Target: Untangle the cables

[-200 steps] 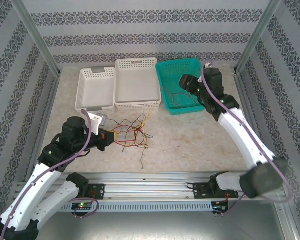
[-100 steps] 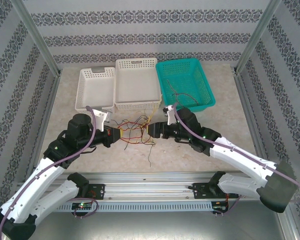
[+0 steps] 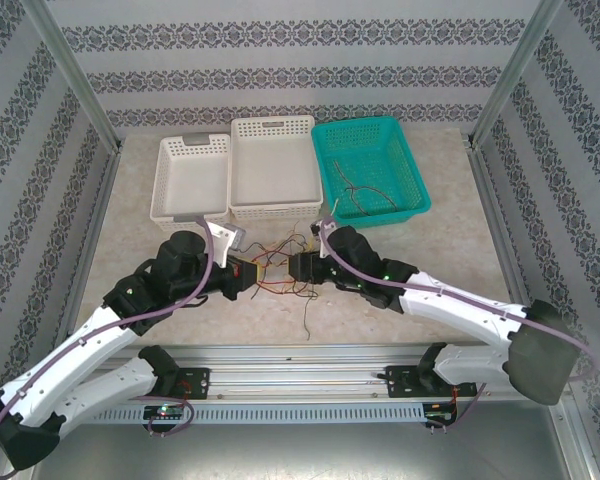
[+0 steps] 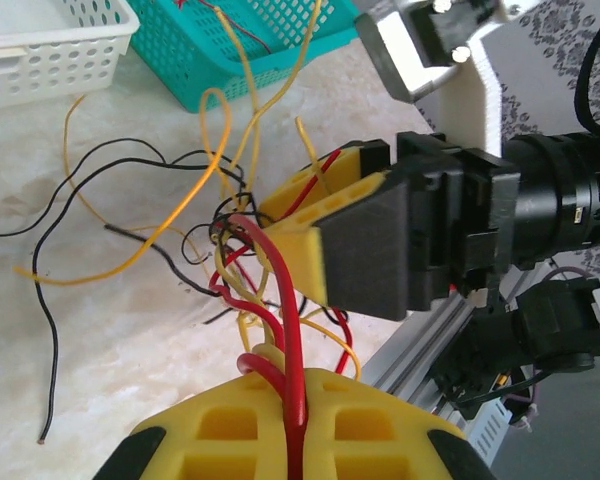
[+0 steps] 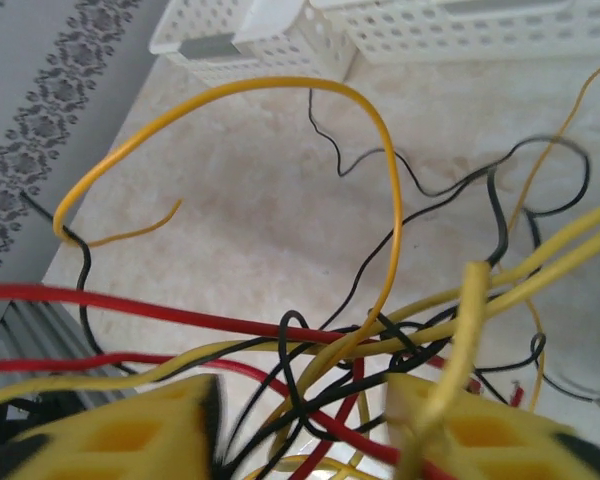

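cables point(image 3: 280, 268): thin red, yellow, orange and black wires, knotted in a loose clump at centre of the top view, held up above the desk point(image 3: 450, 260) by the left gripper, just below the white baskets point(image 3: 270, 210). One black tail trails toward bottom centre. A few more wires lie inside the teal basket point(image 3: 322, 160), upper right

Left gripper point(image 4: 293, 400): jaws closed on red strands plus a pale one, pinched in the seam at bottom of the left wrist view

Right gripper point(image 5: 305, 420): jaws apart, with red, black and yellow strands crossing the gap. They are not clamped, as far as the right wrist view shows. The two grippers face each other across the knot, close together

Handling, as a judgement: very light, limp and springy. Loops hold their curve and will snag each other. The smooth insulation may slip in a light pinch. Hard pulling would likely tighten the knot rather than free it

Where to hold: one strand only, near the knot where it leaves the clump. The big yellow loop, upper left of the right wrist view, looks freest
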Available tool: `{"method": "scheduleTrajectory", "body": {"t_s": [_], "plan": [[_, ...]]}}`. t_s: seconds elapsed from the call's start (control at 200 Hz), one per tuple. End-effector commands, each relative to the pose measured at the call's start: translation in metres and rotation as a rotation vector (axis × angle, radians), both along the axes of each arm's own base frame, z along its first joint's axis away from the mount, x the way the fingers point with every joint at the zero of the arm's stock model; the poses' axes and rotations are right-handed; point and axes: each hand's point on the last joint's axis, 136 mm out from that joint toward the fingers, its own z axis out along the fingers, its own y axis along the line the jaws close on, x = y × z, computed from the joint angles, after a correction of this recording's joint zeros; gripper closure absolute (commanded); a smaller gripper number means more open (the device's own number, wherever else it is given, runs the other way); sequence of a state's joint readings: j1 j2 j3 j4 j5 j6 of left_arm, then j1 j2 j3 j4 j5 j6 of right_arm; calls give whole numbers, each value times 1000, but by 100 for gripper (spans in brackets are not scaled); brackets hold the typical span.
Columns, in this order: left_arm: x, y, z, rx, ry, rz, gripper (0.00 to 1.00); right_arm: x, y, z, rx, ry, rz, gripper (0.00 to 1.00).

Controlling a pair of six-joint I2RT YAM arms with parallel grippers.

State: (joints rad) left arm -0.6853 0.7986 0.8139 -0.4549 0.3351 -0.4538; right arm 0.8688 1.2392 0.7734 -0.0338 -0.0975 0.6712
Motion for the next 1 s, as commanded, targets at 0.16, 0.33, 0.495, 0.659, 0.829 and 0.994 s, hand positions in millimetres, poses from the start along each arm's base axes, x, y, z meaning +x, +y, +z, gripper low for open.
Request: {"method": "scheduleTrajectory", "body": {"t_s": [0.16, 0.33, 0.495, 0.659, 0.829, 0.994], "plan": [[4, 5, 38, -15, -133, 32, 100, 22, -25, -1, -124, -63, -155, 100], [-5, 29, 41, 70, -154, 66, 100, 32, -82, -10, -228, -100, -348, 100], [-14, 58, 45, 179, -176, 118, 100, 39, -149, -22, -241, -60, -538, 100], [-19, 76, 43, 263, -182, 140, 100, 39, -193, -18, -201, -41, -646, 100], [-23, 95, 48, 366, -207, 151, 100, 35, -232, -9, -205, -32, -740, 100], [-26, 89, 34, 430, -146, 84, 100, 35, -238, 8, -143, -37, -705, 100]]}}
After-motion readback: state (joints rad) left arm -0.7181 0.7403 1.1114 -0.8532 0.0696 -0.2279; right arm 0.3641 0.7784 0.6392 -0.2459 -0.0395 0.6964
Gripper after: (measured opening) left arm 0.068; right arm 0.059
